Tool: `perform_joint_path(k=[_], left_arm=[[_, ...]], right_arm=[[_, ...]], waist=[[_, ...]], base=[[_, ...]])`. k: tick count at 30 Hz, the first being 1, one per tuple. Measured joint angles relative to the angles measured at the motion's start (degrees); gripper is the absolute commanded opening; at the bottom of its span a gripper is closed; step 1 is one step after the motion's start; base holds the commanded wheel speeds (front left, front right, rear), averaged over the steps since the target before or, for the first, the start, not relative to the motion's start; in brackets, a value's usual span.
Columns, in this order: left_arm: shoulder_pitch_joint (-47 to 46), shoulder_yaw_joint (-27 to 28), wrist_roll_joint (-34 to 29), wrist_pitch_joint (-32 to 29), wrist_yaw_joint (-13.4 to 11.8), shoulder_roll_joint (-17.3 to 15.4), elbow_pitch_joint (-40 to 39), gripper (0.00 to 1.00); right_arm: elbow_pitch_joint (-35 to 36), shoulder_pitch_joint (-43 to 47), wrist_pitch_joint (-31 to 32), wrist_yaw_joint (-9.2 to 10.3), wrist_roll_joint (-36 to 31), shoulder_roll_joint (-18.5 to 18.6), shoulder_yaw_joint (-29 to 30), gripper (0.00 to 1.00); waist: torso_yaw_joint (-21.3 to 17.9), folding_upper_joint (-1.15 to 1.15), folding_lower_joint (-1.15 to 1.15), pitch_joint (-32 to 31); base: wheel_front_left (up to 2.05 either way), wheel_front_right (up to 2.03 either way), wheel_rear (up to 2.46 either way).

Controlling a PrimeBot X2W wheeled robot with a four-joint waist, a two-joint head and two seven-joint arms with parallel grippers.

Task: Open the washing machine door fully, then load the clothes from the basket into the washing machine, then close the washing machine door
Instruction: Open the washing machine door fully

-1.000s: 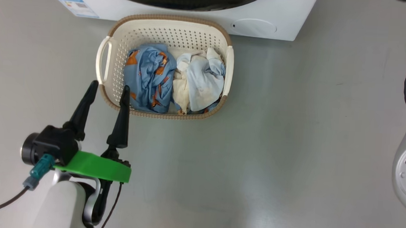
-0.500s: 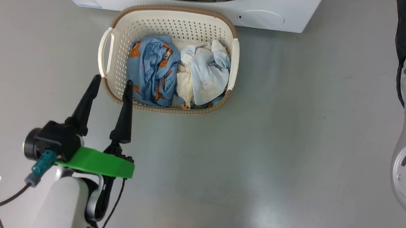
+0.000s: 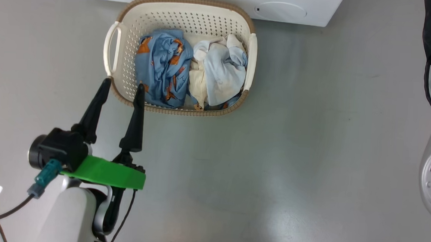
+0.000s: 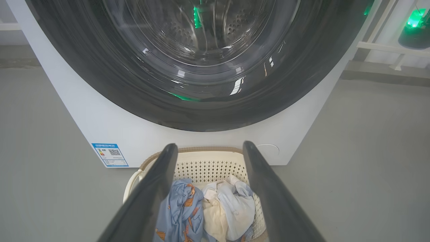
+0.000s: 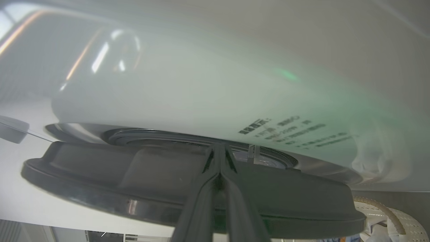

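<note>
The washing machine stands at the far side of the floor, and the basket sits just in front of it, below the washing machine door. That placement probably keeps the carry from basket to drum short. The door's glossy face and bulging window point toward the near side. From the left wrist view it looks flat against the white front, so the opening step appears not yet done. The right gripper is up at the door's rim, which its own view shows edge-on. Its two fingers are pressed together into a thin blade with nothing seen between them, likely so the tips can slip behind the rim and pull. Whether they are already hooked on it I cannot tell. The left gripper hovers well above basket height, overlapping the basket's near left corner as seen from overhead, fingers spread wide and empty, one tip outside the rim and one over it. It seems placed ready to take the clothes while keeping clear of the door. The basket's long axis runs left to right, parallel to the machine front, a handle at each end and its mouth facing up. The blue garment fills its left half, lying lengthwise near to far, and the pale one lies on the right.
</note>
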State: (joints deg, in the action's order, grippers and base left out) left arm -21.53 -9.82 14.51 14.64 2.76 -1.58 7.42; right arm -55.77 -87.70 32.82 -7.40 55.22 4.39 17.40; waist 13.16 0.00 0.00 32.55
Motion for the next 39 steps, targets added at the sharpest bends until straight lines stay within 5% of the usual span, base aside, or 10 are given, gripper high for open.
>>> perform_joint_path(k=[16,39], left_arm=[[-1.1,-0.9,1.0,0.0,-0.5,0.0,-0.6,1.0],[-0.9,0.0,1.0,0.0,-0.5,0.1,-0.5,1.0]], right_arm=[[-2.9,-2.6,-0.4,0.01,-0.7,0.7,-1.8,0.0],[3.5,4.4,12.5,0.02,1.7,1.2,-4.9,0.0]], waist=[[1.2,0.0,0.0,1.5],[0.3,0.0,0.0,-1.7]], base=[[0.0,0.0,0.0],[0.0,0.0,0.0]])
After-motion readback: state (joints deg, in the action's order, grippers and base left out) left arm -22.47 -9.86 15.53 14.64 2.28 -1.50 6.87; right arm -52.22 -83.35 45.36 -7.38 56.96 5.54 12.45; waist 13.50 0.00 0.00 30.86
